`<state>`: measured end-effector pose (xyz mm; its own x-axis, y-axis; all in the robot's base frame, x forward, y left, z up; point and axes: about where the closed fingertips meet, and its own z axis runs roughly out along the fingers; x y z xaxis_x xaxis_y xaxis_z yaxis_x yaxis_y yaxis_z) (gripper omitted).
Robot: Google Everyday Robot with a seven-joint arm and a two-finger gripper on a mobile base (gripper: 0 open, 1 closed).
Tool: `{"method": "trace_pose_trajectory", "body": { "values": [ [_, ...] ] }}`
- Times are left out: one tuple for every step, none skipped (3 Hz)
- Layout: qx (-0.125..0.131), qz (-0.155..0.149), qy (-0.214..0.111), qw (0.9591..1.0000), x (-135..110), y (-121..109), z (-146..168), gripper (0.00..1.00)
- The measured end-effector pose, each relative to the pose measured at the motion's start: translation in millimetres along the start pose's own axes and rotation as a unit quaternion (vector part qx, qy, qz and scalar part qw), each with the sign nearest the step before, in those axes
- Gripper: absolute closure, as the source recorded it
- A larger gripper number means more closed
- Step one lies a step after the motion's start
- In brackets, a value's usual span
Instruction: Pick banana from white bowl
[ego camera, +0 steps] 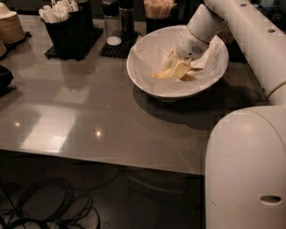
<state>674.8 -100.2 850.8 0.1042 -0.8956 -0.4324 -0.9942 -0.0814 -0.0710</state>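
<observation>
**Fingers low in the bowl, grip not readable**

Fingers point(181, 69), pale and blocky, are pressed down into the middle of the white bowl point(134, 76). Whether they are closed on anything or standing apart cannot be told. The gripper point(178, 67) reaches in from the bowl's far right side, and its rounded white wrist sits just above the rim.

The banana point(160, 74) lies in the bowl as a yellow piece touching the left side of the gripper. Darker yellow-brown bits show just to the right of the gripper. Crumpled white paper point(147, 51) lines the inside of the bowl under both.

The bowl rests on the desk point(89, 116) near its far right corner. The arm point(250, 40) runs from the gripper along the right edge, back to the robot's white body point(246, 170) at the near right corner.

Along the far edge, left of the bowl, stand a black holder of white items point(67, 27) and a clear shaker of white salt point(114, 40) on a dark mat. A cup of tan sticks point(158, 8) stands behind the bowl. A stack of tan plates point(9, 27) sits at the far left corner. Cables point(44, 210) lie on the floor below the near edge.
</observation>
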Motion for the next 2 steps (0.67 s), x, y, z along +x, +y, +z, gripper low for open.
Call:
{"method": "trace_pose_trajectory", "body": {
  "values": [
    [0.033, 0.001, -0.003, 0.9995, -2.7, -6.1, -16.2, 0.95],
    [0.103, 0.009, 0.004, 0.9947, -6.6, -4.1, -64.8, 1.00]
  ]
}}
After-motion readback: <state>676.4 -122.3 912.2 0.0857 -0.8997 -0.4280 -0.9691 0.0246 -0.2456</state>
